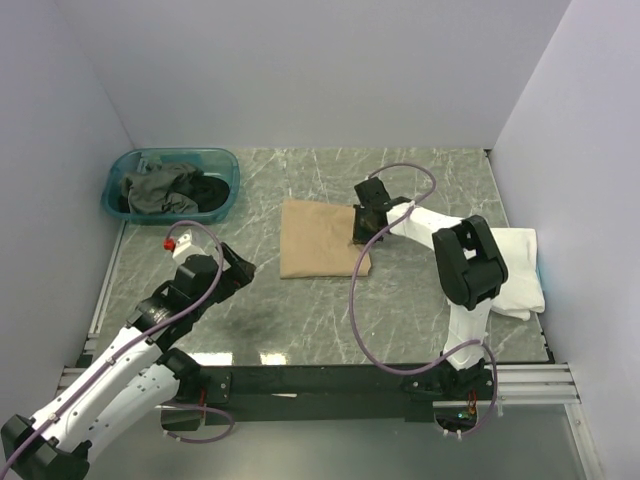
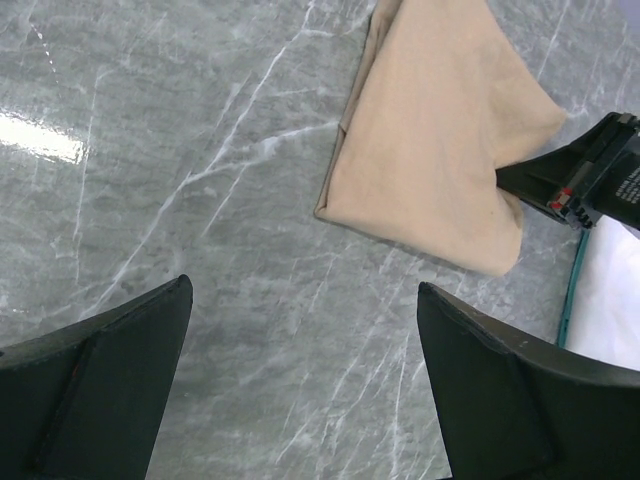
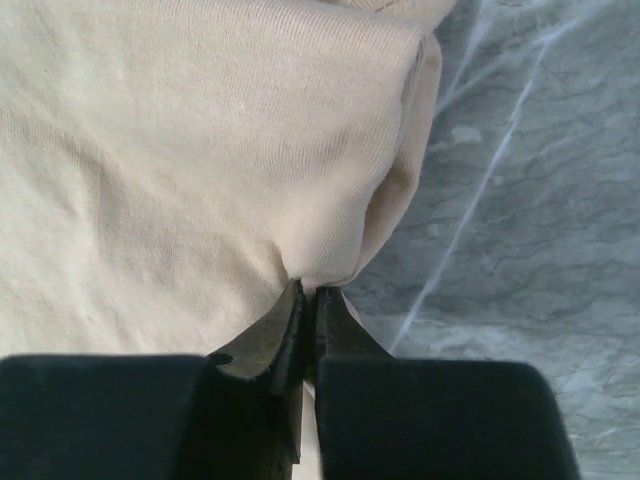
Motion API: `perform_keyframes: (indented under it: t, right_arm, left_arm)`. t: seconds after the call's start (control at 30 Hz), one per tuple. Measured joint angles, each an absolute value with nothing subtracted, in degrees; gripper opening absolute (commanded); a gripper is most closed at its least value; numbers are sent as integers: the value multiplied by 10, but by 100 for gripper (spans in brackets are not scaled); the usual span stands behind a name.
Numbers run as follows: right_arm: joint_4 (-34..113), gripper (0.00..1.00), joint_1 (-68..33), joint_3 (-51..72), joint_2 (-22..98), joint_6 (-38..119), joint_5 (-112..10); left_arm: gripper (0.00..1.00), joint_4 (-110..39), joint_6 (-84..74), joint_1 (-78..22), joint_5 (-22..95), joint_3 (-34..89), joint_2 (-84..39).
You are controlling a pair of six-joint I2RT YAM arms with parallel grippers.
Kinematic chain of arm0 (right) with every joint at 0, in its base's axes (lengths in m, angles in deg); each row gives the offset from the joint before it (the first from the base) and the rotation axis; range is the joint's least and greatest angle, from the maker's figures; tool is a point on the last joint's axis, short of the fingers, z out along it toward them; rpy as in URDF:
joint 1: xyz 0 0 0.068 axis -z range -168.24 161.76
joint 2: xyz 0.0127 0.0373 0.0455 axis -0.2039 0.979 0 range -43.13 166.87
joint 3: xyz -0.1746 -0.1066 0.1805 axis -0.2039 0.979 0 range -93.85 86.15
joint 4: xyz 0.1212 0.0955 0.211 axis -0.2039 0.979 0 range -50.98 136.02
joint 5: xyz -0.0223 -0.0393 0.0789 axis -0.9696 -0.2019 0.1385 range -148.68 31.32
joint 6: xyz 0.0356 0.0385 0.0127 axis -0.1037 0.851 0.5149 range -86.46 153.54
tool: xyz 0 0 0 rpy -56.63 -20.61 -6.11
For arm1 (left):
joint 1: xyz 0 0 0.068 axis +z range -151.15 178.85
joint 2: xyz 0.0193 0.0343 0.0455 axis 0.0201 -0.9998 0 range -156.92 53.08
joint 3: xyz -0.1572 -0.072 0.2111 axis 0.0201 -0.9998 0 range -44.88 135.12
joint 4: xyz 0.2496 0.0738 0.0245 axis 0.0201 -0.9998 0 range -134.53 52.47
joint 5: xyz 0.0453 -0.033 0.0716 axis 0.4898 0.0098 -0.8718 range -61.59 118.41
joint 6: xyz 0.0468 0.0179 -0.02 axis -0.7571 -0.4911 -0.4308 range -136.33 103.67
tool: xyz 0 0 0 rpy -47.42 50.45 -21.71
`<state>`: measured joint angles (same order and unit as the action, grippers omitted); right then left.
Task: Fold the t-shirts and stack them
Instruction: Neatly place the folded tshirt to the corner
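Observation:
A folded tan t-shirt (image 1: pixel 320 238) lies in the middle of the marble table; it also shows in the left wrist view as the tan t-shirt (image 2: pixel 440 150) and fills the right wrist view (image 3: pixel 180 150). My right gripper (image 1: pixel 360 228) (image 3: pixel 310 292) is shut on the tan t-shirt's right edge, pinching a fold of cloth between its tips. A folded white t-shirt (image 1: pixel 520 270) lies at the right edge of the table. A grey-green t-shirt (image 1: pixel 155 188) and a black one (image 1: pixel 208 192) sit crumpled in the tub. My left gripper (image 1: pixel 238 268) (image 2: pixel 305 300) hangs open over bare table, left of the tan t-shirt.
A teal plastic tub (image 1: pixel 118 190) stands at the back left corner. White walls close in the table on the left, back and right. Purple cables (image 1: pixel 355 300) loop off both arms. A black rail (image 1: pixel 330 380) runs along the near edge.

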<state>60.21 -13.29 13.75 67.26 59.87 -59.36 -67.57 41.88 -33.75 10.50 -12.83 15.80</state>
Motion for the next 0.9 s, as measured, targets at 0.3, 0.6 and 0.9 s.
perform_keyframes:
  t: [0.3, 0.6, 0.9]
  right_arm:
    - [649, 0, -144, 183, 612, 572, -682]
    - [797, 0, -100, 238, 468, 547, -855]
    - [877, 0, -80, 247, 406, 500, -996]
  left_arm:
    - [99, -682, 419, -338, 102, -128, 169]
    - [99, -674, 415, -338, 102, -128, 167]
    - [100, -658, 409, -338, 101, -128, 138]
